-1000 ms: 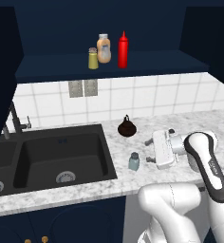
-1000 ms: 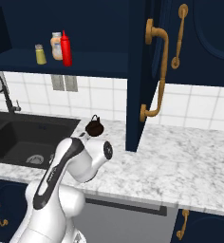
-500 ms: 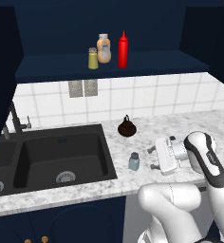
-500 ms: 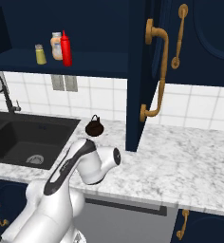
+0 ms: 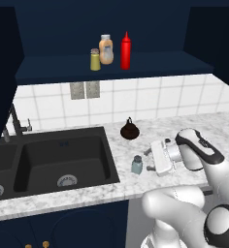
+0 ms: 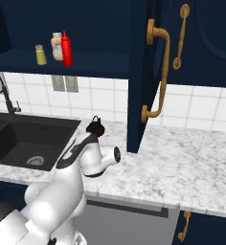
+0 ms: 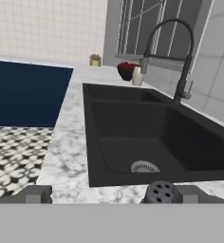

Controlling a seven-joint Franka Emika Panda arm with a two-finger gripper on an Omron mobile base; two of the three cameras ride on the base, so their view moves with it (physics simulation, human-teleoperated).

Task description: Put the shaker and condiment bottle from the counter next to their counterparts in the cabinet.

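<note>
The pale blue-grey shaker (image 5: 136, 164) stands on the marble counter (image 5: 199, 123), just right of the sink. My gripper (image 5: 149, 160) lies level with it at its right, open, fingers pointing at it with a small gap. In the hand view the shaker's perforated grey cap (image 7: 160, 191) sits low, close to the right one of the fingertips (image 7: 194, 193); the gripper (image 7: 115, 194) holds nothing. The red condiment bottle (image 5: 125, 51) stands upright on the navy cabinet shelf (image 5: 160, 62), beside the peach-orange bottle (image 5: 106, 49) and the yellow-green shaker (image 5: 95, 59).
A black sink (image 5: 63, 160) with a dark faucet (image 5: 17, 123) fills the counter's left. A small dark brown condiment bottle stands behind the shaker. The open cabinet door with a brass handle (image 6: 155, 72) hangs over the counter's right part.
The hand has sunk a little towards the counter and edged left towards the shaker, the forearm folding lower. The shaker and the shelf items have not moved.
</note>
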